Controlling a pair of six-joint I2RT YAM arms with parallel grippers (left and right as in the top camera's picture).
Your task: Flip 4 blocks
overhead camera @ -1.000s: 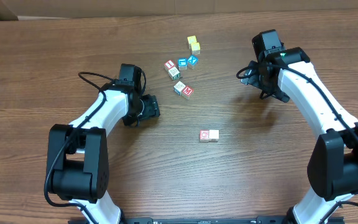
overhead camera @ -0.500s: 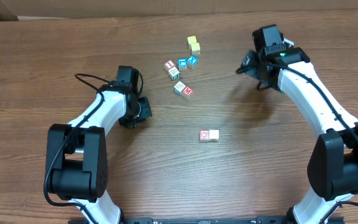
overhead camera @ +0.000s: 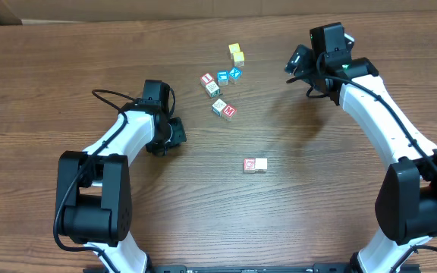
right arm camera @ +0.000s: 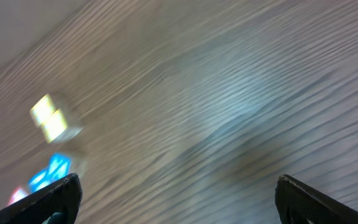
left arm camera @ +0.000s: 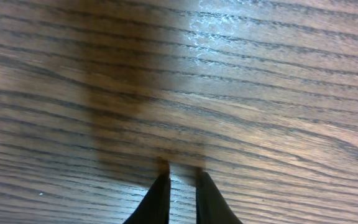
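The right gripper, jaws wide apart and empty, hangs at 2 o'clock of the alphabet blocks. The left gripper, fingers nearly together on nothing, sits at their 8 o'clock. It seems best to straddle one outer block squarely, clear of the yellow cubes and blue cubes, then tip it.

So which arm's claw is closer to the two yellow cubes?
Right. The right gripper hangs to the right of the yellow cubes; the left gripper is farther off, to their left and closer to the robot.
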